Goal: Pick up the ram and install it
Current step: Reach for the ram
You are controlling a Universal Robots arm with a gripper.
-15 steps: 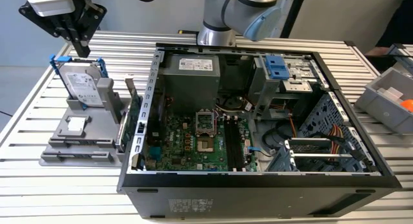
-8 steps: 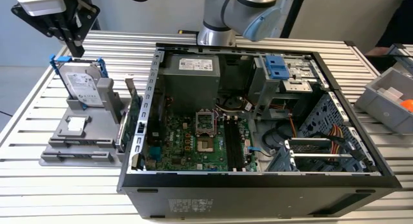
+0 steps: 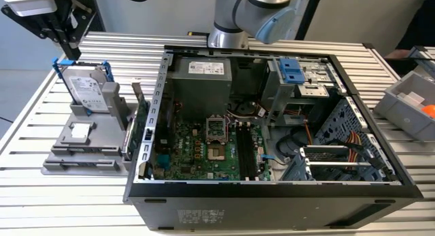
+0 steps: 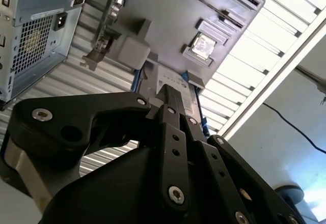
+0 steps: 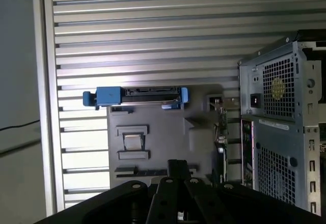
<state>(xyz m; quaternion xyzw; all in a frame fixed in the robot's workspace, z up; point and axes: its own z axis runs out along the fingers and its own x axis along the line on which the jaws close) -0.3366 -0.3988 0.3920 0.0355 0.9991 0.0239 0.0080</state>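
Slatted metal bench [image 3: 41, 205], open PC case [image 3: 272, 208] holding motherboard [image 3: 197, 149]. Grey holder [image 3: 75, 155] beside it carrying hard drive [image 3: 87, 90], plus what looks like the ram [image 5: 137, 172] slotted along holder's edge next to the case. Gripper [image 5: 175, 164] pinched shut over holder.

We see an open computer case [image 3: 272, 208] lying on a slatted table [image 3: 61, 205], its motherboard [image 3: 193, 154] exposed. In the exterior view, at its nine o'clock, a grey holder [image 3: 81, 157] carries an upright hard drive [image 3: 88, 90] in a blue-tabbed frame. At three o'clock sits a grey bin [image 3: 404, 101].
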